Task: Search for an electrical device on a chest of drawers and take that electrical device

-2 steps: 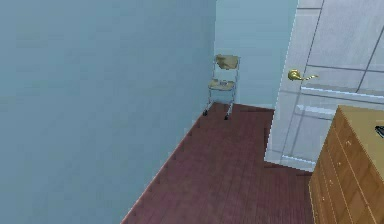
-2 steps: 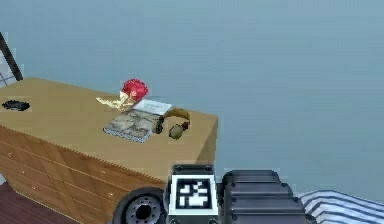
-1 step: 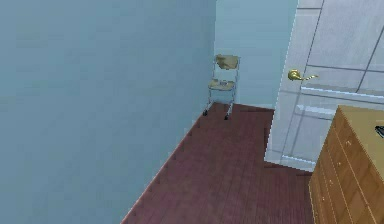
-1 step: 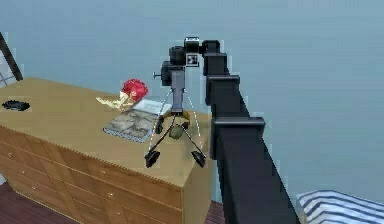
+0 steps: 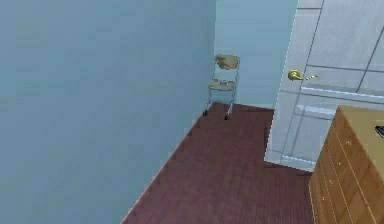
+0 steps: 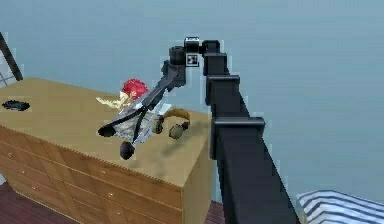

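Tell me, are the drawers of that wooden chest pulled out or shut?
Shut: on the chest of drawers every drawer front that shows lies flush with its neighbours, none pulled out.

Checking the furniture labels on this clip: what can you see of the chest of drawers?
The chest of drawers is light brown wood, with a flat top and rows of drawers with small knobs down its front. It stands before a blue wall. On its top lie a small dark flat object and a cluster of small things.
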